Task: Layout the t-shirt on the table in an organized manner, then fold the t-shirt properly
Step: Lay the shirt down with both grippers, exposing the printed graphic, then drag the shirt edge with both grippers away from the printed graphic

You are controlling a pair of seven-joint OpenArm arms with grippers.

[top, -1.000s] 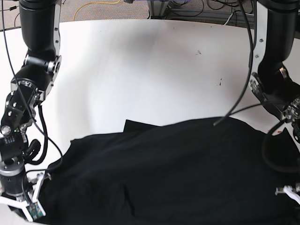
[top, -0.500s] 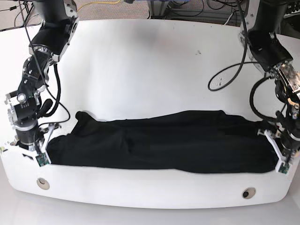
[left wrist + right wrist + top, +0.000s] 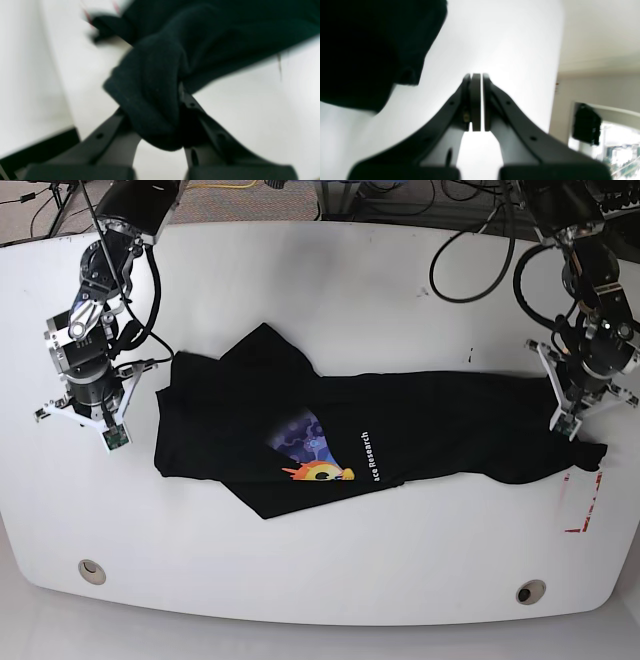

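The t-shirt (image 3: 380,445) lies as a long, crumpled band across the middle of the white surface (image 3: 330,300), stretched between the two arms, its blue-orange print (image 3: 315,460) turned up near the centre. The left gripper (image 3: 578,442), at the right of the base view, is closed on a bunched fold of the shirt's right end (image 3: 150,95); the grip probably serves to keep that end anchored while the cloth is drawn out. The right gripper (image 3: 85,430), at the left of the base view, is shut with nothing between its jaws (image 3: 476,100), and it stands just beside the shirt's left edge, apart from the cloth. A red tape mark (image 3: 585,505) sits just nearside of the held end. Compared with the picture half a second earlier, the shirt has moved farther from the near edge, the print has come into view, a flap now points toward the far side at the left, and the right gripper no longer touches the cloth. The layout step appears unfinished.
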